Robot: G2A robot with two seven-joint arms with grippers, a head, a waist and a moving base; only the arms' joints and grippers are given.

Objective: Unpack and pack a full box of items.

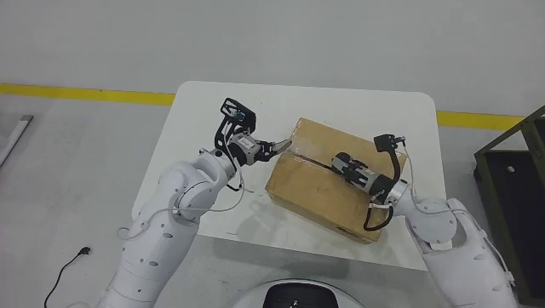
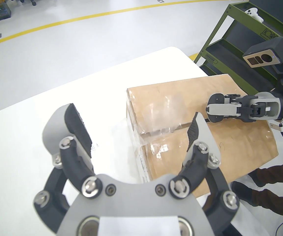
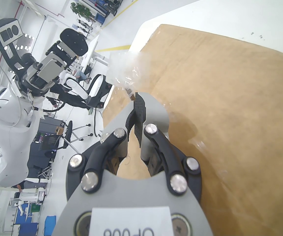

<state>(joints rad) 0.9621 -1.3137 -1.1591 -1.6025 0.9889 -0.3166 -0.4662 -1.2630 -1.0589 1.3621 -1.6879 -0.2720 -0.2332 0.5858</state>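
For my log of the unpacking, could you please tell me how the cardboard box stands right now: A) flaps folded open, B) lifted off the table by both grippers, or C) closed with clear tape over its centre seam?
C: the cardboard box sits shut on the table, clear tape bridging its seam.

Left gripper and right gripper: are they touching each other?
Apart. In the top view a bare stretch of the cardboard box lies between the open left gripper and the shut right gripper.
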